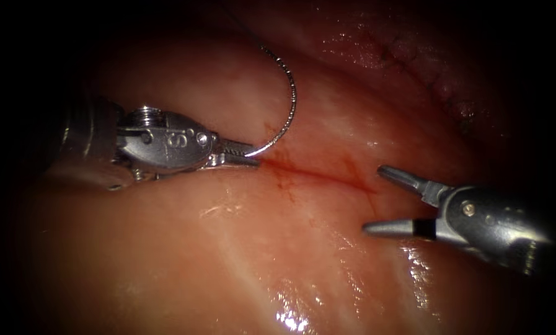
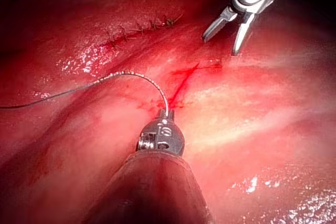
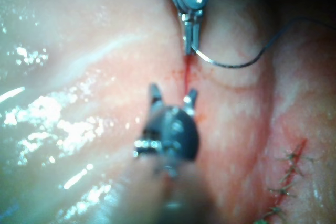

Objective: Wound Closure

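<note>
Steel left claw [image 1: 243, 153] clamps the needle [image 1: 284, 121], seemingly outside tissue [image 1: 240, 248]; right claw [image 1: 377, 201] gapes empty.

The left gripper [image 1: 243, 155] reaches in along a nearly level shaft, its jaws clamped together on the needle [image 1: 287, 108] near one end of its curve, the tips resting right at the left end of the cut [image 1: 318, 177]. The right gripper [image 1: 374, 201] comes in from the opposite side with its wrist angled slightly upward and its two jaws spread wide apart, holding nothing. Its upper jaw tip sits just beside the right end of the cut, its lower jaw tip hangs below the cut, and it stays well apart from the left gripper.
</note>
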Robot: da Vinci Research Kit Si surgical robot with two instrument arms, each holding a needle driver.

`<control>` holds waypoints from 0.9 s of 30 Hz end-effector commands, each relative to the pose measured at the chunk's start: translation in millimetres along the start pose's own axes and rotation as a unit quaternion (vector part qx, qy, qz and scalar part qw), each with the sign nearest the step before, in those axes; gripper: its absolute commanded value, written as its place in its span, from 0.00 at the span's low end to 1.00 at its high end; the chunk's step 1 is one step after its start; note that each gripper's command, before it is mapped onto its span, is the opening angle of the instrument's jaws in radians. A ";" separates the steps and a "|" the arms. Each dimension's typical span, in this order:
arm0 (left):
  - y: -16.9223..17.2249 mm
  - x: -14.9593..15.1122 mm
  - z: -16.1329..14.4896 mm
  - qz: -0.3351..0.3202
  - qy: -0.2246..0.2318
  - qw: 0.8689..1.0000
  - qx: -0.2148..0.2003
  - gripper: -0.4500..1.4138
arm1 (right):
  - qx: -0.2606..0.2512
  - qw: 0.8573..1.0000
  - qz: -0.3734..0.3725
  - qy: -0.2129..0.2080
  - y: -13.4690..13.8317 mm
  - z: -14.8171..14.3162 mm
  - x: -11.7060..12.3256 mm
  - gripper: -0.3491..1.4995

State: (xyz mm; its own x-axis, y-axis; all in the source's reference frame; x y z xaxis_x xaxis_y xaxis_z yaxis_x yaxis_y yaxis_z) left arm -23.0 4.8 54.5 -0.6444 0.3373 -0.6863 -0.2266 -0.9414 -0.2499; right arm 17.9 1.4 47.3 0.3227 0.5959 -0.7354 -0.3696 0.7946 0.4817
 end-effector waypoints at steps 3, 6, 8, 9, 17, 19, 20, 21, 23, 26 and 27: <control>1.2 -0.4 -0.5 0.048 0.021 0.999 0.015 0.00 | 0.028 0.998 0.049 0.021 0.7 0.5 0.1 0.54; 1.5 -0.9 -0.8 0.104 0.038 0.993 0.034 0.00 | 0.060 0.994 0.087 0.040 1.8 0.8 1.0 0.53; 1.7 -1.2 -0.5 0.123 0.039 0.991 0.040 0.00 | 0.080 0.990 0.103 0.048 2.9 1.3 2.2 0.52; 1.9 -1.4 -0.1 0.138 0.040 0.989 0.043 0.00 | 0.090 0.989 0.108 0.049 3.6 1.8 3.1 0.51; 3.2 -1.4 1.0 0.174 0.063 0.981 0.062 0.00 | 0.117 0.984 0.126 0.051 6.2 4.2 6.5 0.48; 3.4 -1.5 1.1 0.181 0.071 0.978 0.069 0.00 | 0.118 0.984 0.129 0.045 6.1 4.7 6.6 0.48; 3.4 -1.5 1.1 0.184 0.075 0.977 0.073 0.00 | 0.118 0.984 0.128 0.044 6.0 5.0 6.6 0.48; 3.8 -1.4 1.2 0.201 0.082 0.972 0.088 0.00 | 0.115 0.984 0.132 0.044 6.0 5.4 6.6 0.48; 4.0 -1.4 1.2 0.209 0.085 0.970 0.094 0.00 | 0.111 0.984 0.132 0.044 6.1 5.7 6.6 0.48; 4.4 -1.2 1.2 0.217 0.093 0.966 0.107 0.00 | 0.096 0.986 0.133 0.042 6.3 6.3 6.5 0.47; 4.5 -1.1 1.2 0.217 0.096 0.965 0.108 0.00 | 0.092 0.986 0.133 0.042 6.4 6.3 6.5 0.46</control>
State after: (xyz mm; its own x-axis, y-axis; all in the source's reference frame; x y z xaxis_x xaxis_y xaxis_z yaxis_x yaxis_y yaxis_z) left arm -24.0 0.7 54.2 -0.5646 -0.1260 -0.8157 -0.1265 -0.9634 0.2364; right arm 22.6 11.2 48.2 0.1644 0.7839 -0.5987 -0.2835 0.6189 0.7325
